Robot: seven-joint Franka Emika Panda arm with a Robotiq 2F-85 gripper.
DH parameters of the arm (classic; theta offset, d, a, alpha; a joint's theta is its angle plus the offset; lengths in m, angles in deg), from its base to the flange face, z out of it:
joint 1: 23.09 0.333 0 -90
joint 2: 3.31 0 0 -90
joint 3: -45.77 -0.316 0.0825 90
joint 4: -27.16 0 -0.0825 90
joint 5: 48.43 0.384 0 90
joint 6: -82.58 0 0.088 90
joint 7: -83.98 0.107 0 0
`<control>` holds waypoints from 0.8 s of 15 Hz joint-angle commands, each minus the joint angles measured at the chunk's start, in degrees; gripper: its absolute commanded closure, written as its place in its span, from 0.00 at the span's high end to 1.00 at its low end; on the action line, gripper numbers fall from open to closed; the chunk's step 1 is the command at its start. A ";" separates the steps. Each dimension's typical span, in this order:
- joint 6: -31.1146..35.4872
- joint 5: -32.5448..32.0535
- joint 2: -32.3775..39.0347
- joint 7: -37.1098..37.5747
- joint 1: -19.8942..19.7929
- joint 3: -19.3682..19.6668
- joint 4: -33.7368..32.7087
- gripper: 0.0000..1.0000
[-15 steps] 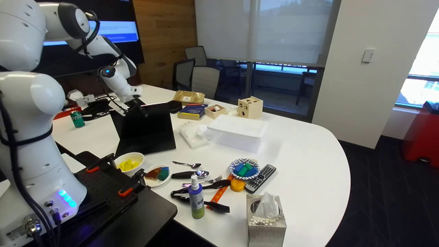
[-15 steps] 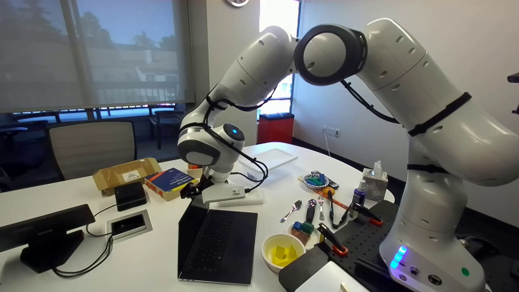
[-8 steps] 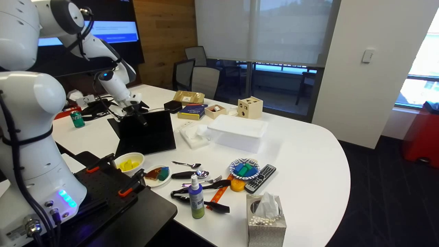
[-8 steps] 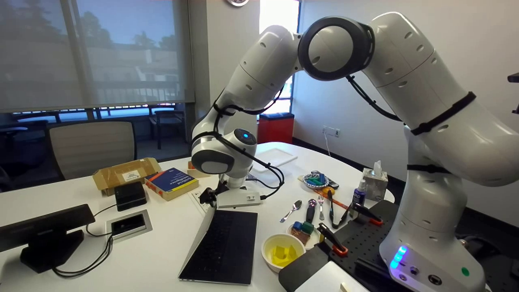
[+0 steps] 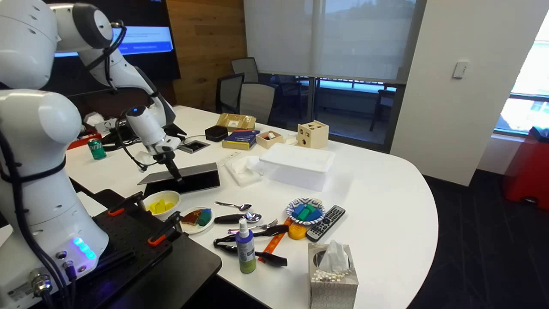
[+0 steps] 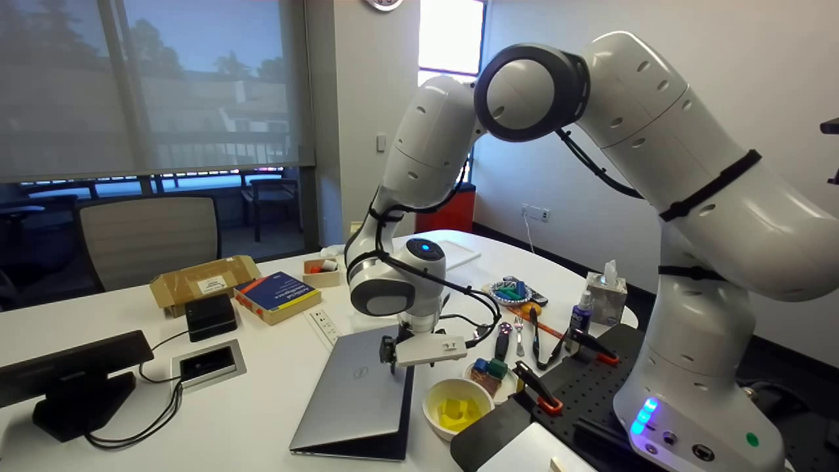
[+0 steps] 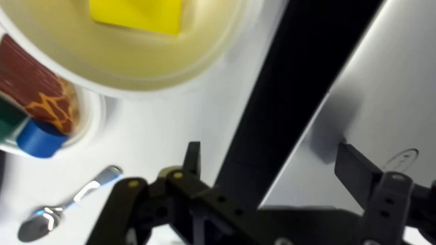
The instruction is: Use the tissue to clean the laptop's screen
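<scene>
The laptop [image 5: 199, 174] stands on the table, its lid tilted far down over the keyboard. The grey back of the lid [image 6: 354, 387] faces up, and the screen's face is mostly hidden. It also shows in the wrist view [image 7: 381, 88]. My gripper [image 7: 269, 149] is open and empty at the lid's free edge. One finger is over the lid's back, touching or nearly touching it; the other is beyond the laptop's front edge. It also shows in both exterior views [image 5: 176, 175] [image 6: 393, 360]. A tissue [image 5: 336, 257] sticks out of the tissue box [image 5: 332, 287].
A bowl with yellow pieces [image 6: 455, 410] and a plate [image 5: 197, 229] stand close beside the laptop. A spoon [image 5: 233, 206], tongs [image 5: 253, 251] and spray bottle [image 5: 245, 249] lie or stand nearby. A white pack with tissue [image 5: 242, 176] and lidded box [image 5: 296, 167] are behind.
The laptop lid has swung from upright down to a low angle over the keyboard. My gripper has moved down and from the lid's far side towards the robot's base, staying empty.
</scene>
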 commanded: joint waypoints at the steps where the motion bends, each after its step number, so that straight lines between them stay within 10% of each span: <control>1: 0.33 0.00 2.52 -0.59 -6.23 -4.89 3.27 1.00; 6: 0.26 -0.08 6.98 -2.38 -14.15 -12.41 7.08 1.00; 12: 0.05 -0.09 4.41 1.36 -10.53 -11.32 6.82 1.00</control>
